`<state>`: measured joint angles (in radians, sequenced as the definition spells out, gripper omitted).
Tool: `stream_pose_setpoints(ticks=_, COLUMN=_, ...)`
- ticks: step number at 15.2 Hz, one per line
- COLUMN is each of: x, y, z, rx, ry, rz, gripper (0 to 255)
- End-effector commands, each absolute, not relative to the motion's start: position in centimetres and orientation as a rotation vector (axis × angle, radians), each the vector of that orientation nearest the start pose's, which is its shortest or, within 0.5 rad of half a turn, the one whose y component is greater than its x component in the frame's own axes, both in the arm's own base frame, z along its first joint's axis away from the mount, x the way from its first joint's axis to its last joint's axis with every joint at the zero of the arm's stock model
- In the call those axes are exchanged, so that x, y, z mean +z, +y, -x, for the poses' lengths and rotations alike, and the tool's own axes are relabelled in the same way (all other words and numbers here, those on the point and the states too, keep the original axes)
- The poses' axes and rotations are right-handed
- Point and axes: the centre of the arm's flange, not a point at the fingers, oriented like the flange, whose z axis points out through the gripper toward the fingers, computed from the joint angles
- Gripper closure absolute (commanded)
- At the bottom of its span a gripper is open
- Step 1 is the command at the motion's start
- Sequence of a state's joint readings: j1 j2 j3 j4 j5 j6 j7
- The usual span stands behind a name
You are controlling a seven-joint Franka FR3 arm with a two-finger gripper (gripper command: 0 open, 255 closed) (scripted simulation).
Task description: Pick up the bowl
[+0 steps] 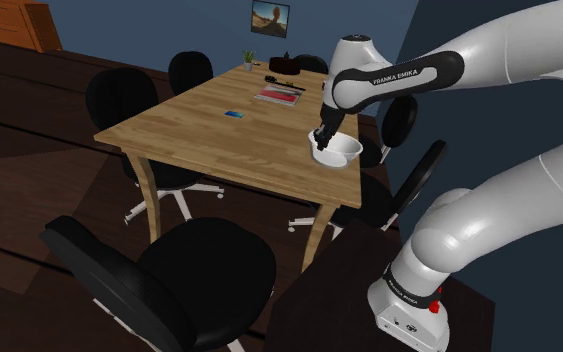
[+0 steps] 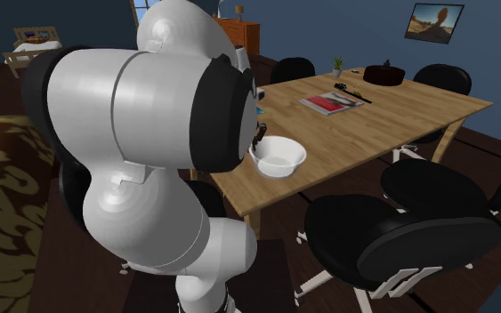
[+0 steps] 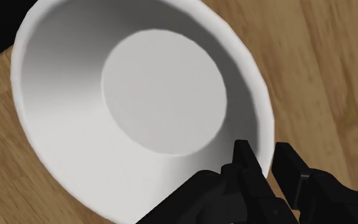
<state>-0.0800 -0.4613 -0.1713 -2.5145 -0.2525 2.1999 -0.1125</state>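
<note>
Room with dark blue walls and a dark plank floor; framed picture [image 1: 270, 17] on the far wall. Wooden table [image 1: 189, 125] in the middle, ringed by black office chairs [image 1: 204, 275].

1. White bowl [image 1: 336, 151], round and shallow. Located at the table corner nearest the stand, well apart from everything else on the table. Cannot tell whether resting on the wood or just clear of it. Interior plain white, with the flat circular base in full sight in the wrist view.

2. Claw [image 3: 265, 164], black. Pinches the bowl's rim on the arm's side: one finger [image 3: 244, 159] inside the wall, the other outside, rim between.

3. Red-and-white magazine [image 1: 279, 94], lying flat toward the far end.

4. Small blue item [image 1: 234, 113], mid-table.

5. Potted plant [image 1: 249, 58] and dark bag-like object [image 1: 284, 66], at the far edge.
</note>
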Motion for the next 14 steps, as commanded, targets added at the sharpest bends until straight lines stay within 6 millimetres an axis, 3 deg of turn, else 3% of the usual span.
stream_pose_setpoints(ticks=1, x=46.3, y=-11.4, z=-40.1, rx=-0.197, ry=-0.012, rz=3.297, gripper=255)
stream_pose_setpoints(ticks=12, x=52.1, y=-11.4, z=-40.1, rx=-0.197, ry=-0.012, rz=3.297, gripper=255)
stream_pose_setpoints(ticks=14, x=52.1, y=-11.4, z=-40.0, rx=-0.197, ry=-0.012, rz=3.297, gripper=255)
